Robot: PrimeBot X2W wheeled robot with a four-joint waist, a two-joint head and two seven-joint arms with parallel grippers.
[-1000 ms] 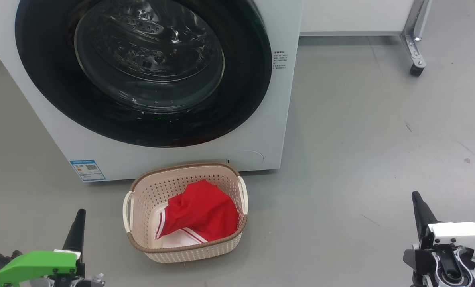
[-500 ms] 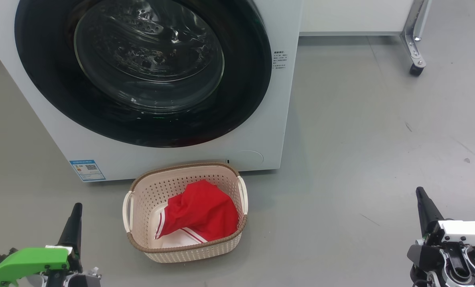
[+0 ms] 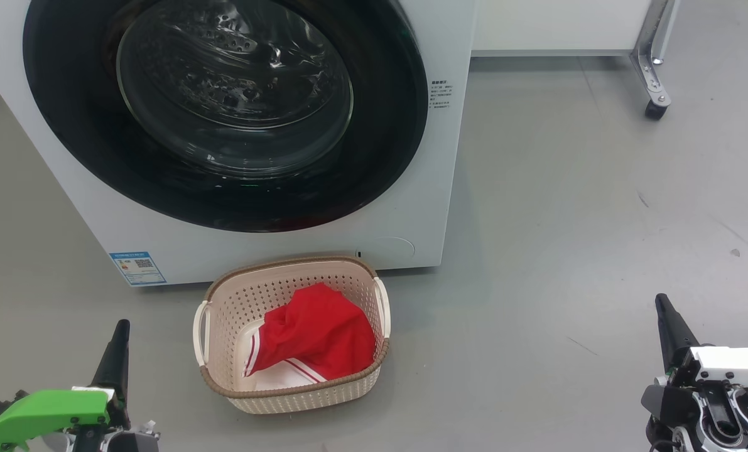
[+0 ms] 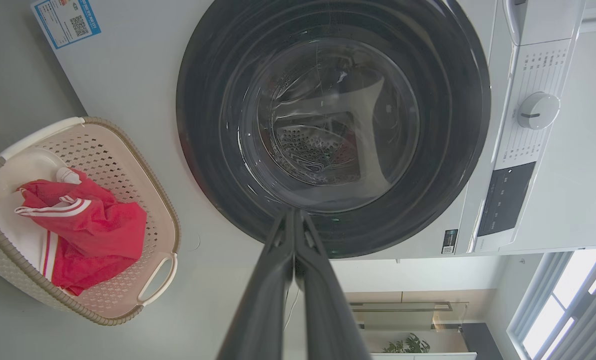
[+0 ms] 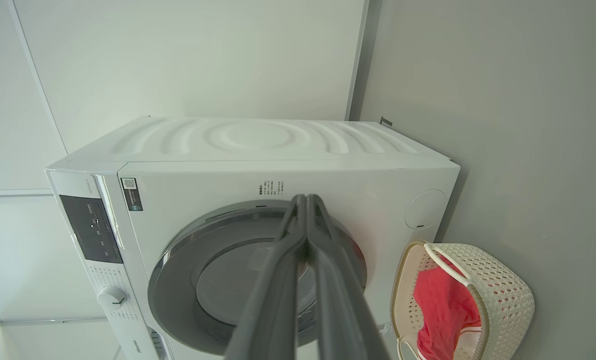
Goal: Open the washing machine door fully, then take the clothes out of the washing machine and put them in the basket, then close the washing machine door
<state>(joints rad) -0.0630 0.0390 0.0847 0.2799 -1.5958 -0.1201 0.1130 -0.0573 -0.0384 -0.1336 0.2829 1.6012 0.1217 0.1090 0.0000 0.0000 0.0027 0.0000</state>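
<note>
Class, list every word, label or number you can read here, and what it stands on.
No text can be read.
The blue label on the washer: QR code, print too small.
The grey print beside the door: too small.
The control panel markings: blurred.

No wording can be read letter for letter. A blue label (image 3: 137,268) carrying a QR code (image 3: 144,263) and small print is seen on the white front of the washing machine (image 3: 411,207), at the lower left of the head view. It is also seen at the upper left of the left wrist view. A short block of printed lines (image 3: 439,94) is set just right of the washing machine door (image 3: 72,125), too small to be read. In the right wrist view a narrow dark sticker (image 5: 131,194) with a similar code is placed beside the control panel (image 5: 90,227). Rows of illegible tiny print are found around the dial (image 4: 538,110).
</note>
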